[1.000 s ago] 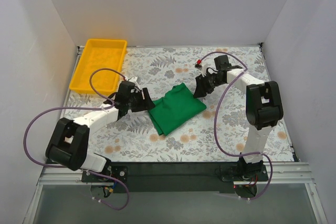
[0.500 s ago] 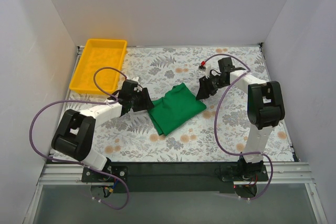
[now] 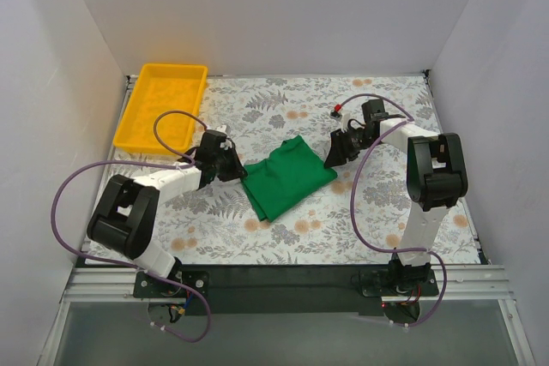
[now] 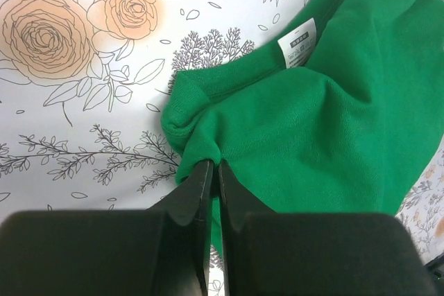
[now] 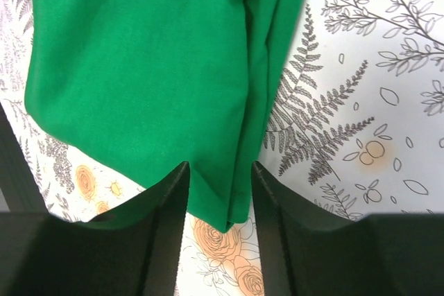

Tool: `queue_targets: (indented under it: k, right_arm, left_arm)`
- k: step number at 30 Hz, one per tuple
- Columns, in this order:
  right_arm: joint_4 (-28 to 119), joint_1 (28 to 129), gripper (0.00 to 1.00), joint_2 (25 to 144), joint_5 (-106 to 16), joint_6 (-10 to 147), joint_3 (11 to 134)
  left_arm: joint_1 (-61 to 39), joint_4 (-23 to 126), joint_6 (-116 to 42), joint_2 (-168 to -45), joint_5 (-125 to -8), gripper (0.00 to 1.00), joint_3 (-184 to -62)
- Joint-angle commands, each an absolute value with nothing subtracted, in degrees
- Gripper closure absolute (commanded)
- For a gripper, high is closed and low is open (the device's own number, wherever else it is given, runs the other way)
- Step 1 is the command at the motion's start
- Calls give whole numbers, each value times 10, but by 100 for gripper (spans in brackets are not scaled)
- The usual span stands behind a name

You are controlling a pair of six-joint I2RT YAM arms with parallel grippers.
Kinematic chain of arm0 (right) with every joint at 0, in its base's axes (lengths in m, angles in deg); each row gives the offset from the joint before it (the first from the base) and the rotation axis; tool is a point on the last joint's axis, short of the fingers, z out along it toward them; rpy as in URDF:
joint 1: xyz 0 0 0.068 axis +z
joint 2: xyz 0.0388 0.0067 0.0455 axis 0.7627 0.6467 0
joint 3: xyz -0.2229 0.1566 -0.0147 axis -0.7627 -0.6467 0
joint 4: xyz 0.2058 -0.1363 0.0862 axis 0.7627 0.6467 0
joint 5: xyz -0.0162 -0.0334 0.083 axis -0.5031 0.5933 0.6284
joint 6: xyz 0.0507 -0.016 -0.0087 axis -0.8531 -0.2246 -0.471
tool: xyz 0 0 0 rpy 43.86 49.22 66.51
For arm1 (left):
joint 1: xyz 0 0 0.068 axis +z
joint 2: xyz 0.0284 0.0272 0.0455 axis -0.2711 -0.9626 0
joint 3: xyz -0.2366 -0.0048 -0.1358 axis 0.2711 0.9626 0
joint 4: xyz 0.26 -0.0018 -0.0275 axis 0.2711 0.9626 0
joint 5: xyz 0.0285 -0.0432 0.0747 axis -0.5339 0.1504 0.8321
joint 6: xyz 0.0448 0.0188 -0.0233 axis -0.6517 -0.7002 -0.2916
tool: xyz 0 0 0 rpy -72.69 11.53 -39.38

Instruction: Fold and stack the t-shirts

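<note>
Top external: bright green short-sleeved cloth t-shirt (image 3: 287, 177), folded compact, mid floral table (image 3: 343, 220). Yellow rectangular plastic tray (image 3: 163, 107), far-left corner: nothing in it.
Left wrist: left hand (image 4: 214, 175) pinched on bunched cloth near the white neck label (image 4: 298, 41). Judged soft, light, limp; grip edges through all layers.
Right wrist: right hand (image 5: 218, 178) spread, straddling a folded edge.

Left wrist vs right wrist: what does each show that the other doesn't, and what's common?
Left wrist only: the white neck label and the left gripper, its fingers closed together and pinching a puckered edge of the green t-shirt. Right wrist only: the right gripper, open, with a finger on either side of a folded corner of the shirt. Both: the same shirt lying on the floral table.
</note>
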State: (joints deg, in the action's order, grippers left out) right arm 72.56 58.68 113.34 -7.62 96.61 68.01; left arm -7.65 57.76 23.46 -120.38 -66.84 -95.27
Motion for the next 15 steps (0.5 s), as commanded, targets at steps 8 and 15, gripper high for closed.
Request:
queue_targets:
  k: [8,15]
  right_arm:
    - [740,586,68,1137,-33,962,678]
    - [742,583,97,1142,-37,961,679]
  left_arm:
    - [-59,550,246,-1182,-658,100,-944]
    - [-47,540,263,-1171,-666,100,-921]
